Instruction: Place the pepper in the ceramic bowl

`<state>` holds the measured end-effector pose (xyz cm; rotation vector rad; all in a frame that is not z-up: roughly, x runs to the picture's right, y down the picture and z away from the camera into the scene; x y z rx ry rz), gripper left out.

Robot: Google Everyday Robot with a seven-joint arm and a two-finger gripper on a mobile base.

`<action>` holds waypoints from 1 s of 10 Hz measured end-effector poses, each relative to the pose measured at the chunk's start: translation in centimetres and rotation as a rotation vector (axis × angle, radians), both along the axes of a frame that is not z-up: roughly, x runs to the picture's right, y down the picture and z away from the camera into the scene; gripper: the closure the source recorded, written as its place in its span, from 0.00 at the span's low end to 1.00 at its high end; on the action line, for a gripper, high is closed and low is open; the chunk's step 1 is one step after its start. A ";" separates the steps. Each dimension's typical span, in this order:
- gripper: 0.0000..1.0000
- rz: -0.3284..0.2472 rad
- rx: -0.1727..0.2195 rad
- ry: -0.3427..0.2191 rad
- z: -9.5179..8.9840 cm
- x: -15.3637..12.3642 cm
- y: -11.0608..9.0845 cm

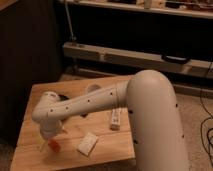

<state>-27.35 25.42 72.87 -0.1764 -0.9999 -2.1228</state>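
Observation:
The pepper (53, 145) is a small orange-red piece at the front left of the wooden table (107, 102). My gripper (46, 140) hangs from the white wrist (49, 111) and is right at the pepper, just to its left and above it. It is open and does not hold the pepper. My white arm (95, 100) lies across the table's middle. The green ceramic bowl is hidden, behind the wrist if it is on the table at all.
A pale rectangular block (88, 144) lies right of the pepper near the front edge. A white oblong object (115, 119) lies further right. A small white cup (92, 89) stands behind the arm. A dark shelf unit (130, 57) runs behind the table.

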 end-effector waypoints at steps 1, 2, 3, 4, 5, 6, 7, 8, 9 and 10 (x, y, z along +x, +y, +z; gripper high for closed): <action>0.20 -0.005 0.005 -0.012 0.1 -0.1 0.2; 0.20 -0.009 0.009 -0.025 0.2 -0.3 0.5; 0.20 -0.015 0.014 -0.039 0.5 -0.7 0.7; 0.20 -0.021 0.015 -0.047 0.8 -1.1 1.0; 0.20 -0.025 0.015 -0.052 1.0 -1.4 1.2; 0.20 -0.030 0.016 -0.055 1.4 -1.7 1.5; 0.20 -0.034 0.018 -0.057 1.6 -1.9 1.6; 0.20 -0.040 0.019 -0.059 1.8 -2.1 1.8; 0.20 -0.046 0.020 -0.062 2.0 -2.4 1.9; 0.20 -0.053 0.021 -0.063 2.2 -2.6 2.1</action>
